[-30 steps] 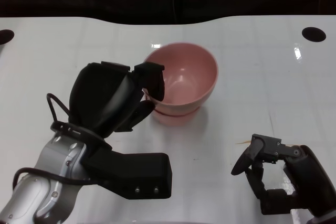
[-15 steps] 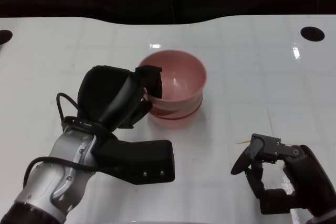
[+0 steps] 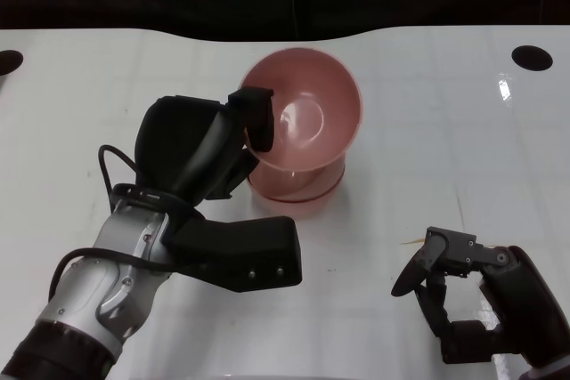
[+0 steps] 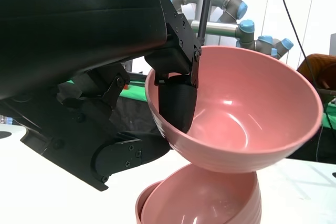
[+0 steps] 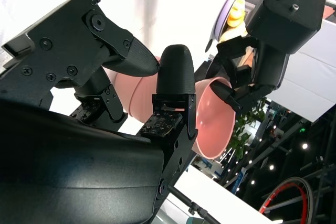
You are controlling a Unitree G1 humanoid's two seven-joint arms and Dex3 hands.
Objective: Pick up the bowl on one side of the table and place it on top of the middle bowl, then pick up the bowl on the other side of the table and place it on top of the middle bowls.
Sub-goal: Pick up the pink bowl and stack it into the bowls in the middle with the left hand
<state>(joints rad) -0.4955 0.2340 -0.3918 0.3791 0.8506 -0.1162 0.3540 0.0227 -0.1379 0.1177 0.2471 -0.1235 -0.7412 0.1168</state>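
**Left hand has a pink bowl tipped over the stack**

The left hand [image 3: 209, 153] grips the top bowl [image 3: 307, 117] by its rim, one finger hooked inside the wall and the rest of the hand outside it (the left wrist view shows that inner finger [image 4: 176, 103] pressed flat against the pink interior). The top bowl sits tilted, its open mouth turned up and toward the camera, and its base hangs just above the stacked bowls [image 3: 298, 186] at the middle of the white table [image 3: 445, 131]. Whether its underside touches the rim below, I cannot tell; in the left wrist view the two look to meet, or very nearly. That view shows the stack as two nested pink rims.

From the stack, the left hand lies at about 9 o'clock, its silver forearm [image 3: 107, 282] running off toward 7 o'clock. The right hand [image 3: 463, 295] sits well apart at about 4 o'clock, low over the table, fingers curled in on nothing. A dark round hole [image 3: 532, 57] marks the table at about 2 o'clock.
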